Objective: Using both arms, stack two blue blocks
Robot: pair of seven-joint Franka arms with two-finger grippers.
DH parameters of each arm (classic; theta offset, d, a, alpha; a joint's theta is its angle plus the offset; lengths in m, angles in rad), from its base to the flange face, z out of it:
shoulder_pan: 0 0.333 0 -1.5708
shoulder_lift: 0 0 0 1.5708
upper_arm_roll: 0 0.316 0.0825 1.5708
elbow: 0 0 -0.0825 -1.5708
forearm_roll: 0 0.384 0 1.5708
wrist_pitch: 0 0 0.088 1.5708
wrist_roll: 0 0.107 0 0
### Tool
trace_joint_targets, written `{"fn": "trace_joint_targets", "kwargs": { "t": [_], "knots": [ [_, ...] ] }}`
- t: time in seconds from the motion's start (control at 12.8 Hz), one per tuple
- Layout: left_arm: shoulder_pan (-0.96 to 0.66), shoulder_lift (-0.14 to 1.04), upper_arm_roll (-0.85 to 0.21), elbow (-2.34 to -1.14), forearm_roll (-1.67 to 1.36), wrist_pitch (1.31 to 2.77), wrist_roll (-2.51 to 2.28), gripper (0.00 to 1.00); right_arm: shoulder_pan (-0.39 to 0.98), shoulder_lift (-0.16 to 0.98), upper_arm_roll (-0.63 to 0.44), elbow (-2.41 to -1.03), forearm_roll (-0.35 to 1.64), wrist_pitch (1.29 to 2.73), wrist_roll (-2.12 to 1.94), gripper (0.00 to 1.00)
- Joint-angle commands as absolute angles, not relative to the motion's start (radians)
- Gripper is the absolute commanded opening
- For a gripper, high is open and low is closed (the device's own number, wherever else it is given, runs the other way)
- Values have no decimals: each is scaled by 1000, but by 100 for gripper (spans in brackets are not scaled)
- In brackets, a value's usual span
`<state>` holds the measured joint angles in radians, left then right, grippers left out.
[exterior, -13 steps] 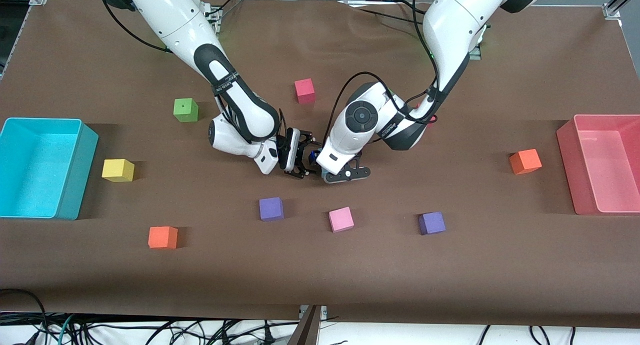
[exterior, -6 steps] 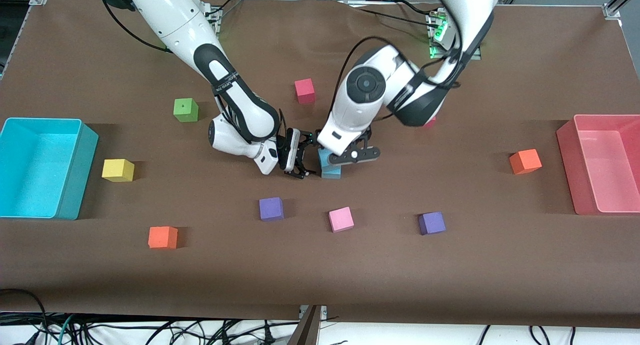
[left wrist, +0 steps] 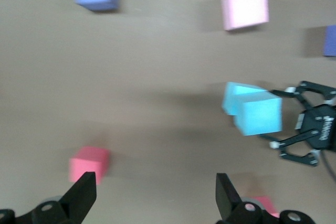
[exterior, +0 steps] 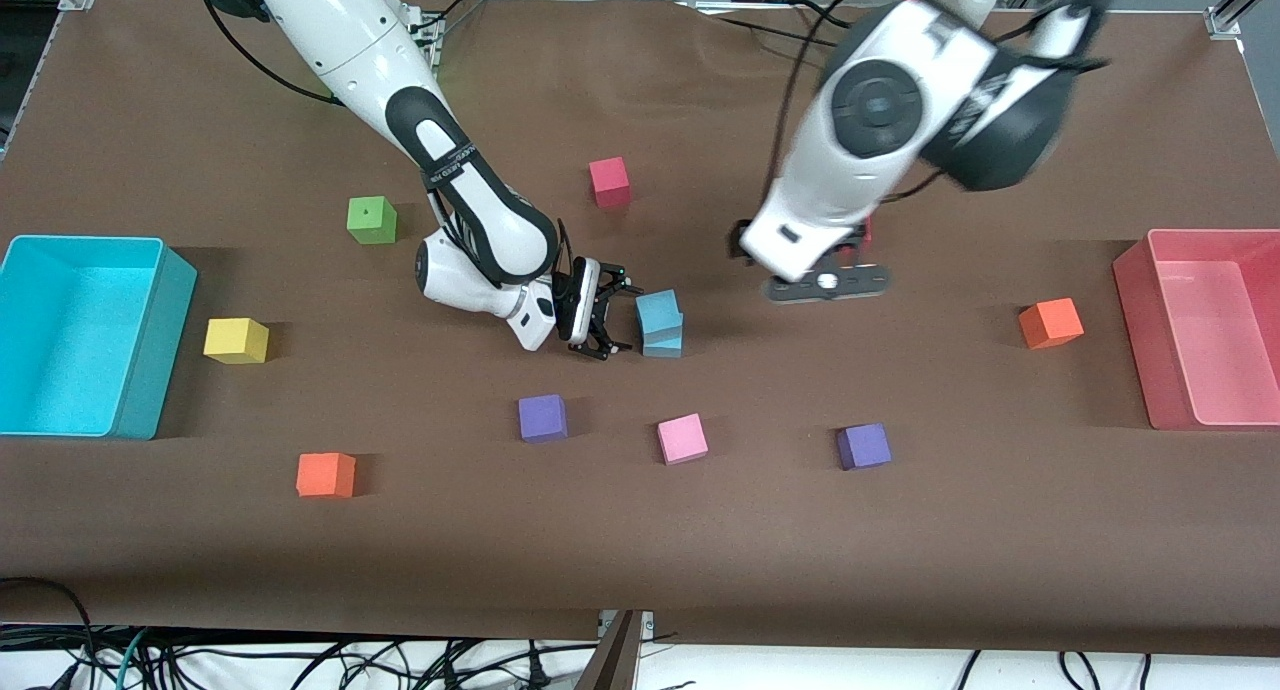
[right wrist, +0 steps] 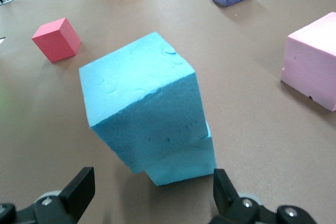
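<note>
Two blue blocks stand stacked mid-table: the upper one (exterior: pixel 658 311) sits twisted and tipped on the lower one (exterior: pixel 664 346). My right gripper (exterior: pixel 612 315) is low beside the stack, open, with the blocks just in front of its fingertips. In the right wrist view the upper block (right wrist: pixel 147 103) overhangs the lower block (right wrist: pixel 184 163) ahead of the open right gripper (right wrist: pixel 152 195). My left gripper (exterior: pixel 825 282) hangs high over the table toward the left arm's end, open and holding nothing. The left wrist view shows the stack (left wrist: pixel 257 115) off beside the left gripper (left wrist: pixel 155 203).
A turquoise bin (exterior: pixel 160 350) stands at the right arm's end and a pink bin (exterior: pixel 1135 330) at the left arm's end. Loose cubes lie around: purple (exterior: pixel 542 417), pink (exterior: pixel 682 438), purple (exterior: pixel 864 446), orange (exterior: pixel 1050 322), red (exterior: pixel 609 181), green (exterior: pixel 371 219), yellow (exterior: pixel 236 340).
My left arm has lifted off the stack and swung up toward its own end of the table, leaving the upper blue block resting on the lower. The right arm has not moved.
</note>
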<state>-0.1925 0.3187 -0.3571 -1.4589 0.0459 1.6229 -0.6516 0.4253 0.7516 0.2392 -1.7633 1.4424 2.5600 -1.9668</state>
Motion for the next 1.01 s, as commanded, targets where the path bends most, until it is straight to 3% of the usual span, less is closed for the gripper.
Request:
{"fn": "trace_joint_targets", "kwargs": {
  "t": [0.0,0.47,0.62,0.94],
  "knots": [
    [-120,197,-353,-1494,25,1537,-475,100,426,739,241,-1764,1460,2568,-1993,100],
    [69,-29,-316,-1624,29,1494,-166,100,425,732,238,-1778,1460,2568,-2009,100],
    [66,-41,-234,-1644,23,1502,-118,100,425,727,238,-1786,1460,2566,-2023,100],
    [64,-49,-178,-1678,28,1539,-3,100,420,719,232,-1802,1460,2566,-2048,100]
  ]
}}
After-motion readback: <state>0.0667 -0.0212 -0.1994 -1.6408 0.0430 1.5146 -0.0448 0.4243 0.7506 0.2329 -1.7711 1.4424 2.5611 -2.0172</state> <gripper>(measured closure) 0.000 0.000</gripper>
